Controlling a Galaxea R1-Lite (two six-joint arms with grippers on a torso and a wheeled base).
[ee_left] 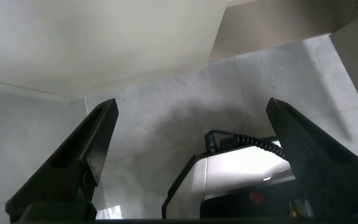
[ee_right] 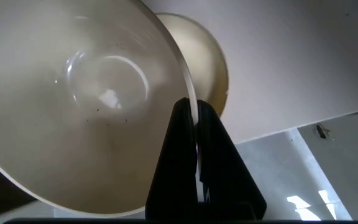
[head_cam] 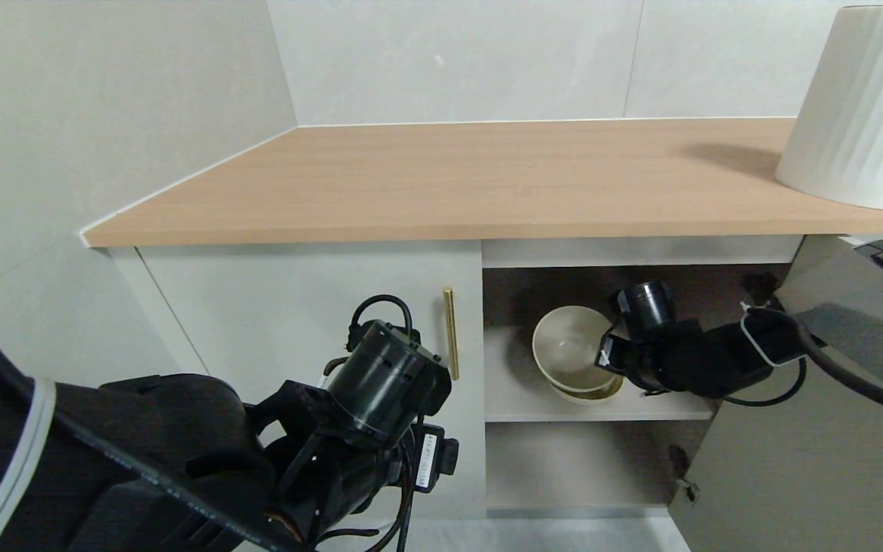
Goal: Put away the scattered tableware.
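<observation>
While the left claw (ee_left: 191,107) is held spread, a cream bowl (head_cam: 568,349) is pinched by the right claw (ee_right: 194,117)

Noted wooden countertop (head_cam: 441,180) along tiled wall, bearing white ribbed container (head_cam: 859,107) at right end. Below, found cabinet shelf (head_cam: 514,391) holding yellowish bowl (head_cam: 583,394) near front edge, with cream bowl (head_cam: 568,349) tilted just above it. Saw bottom shelf (head_cam: 579,468) underneath.
</observation>
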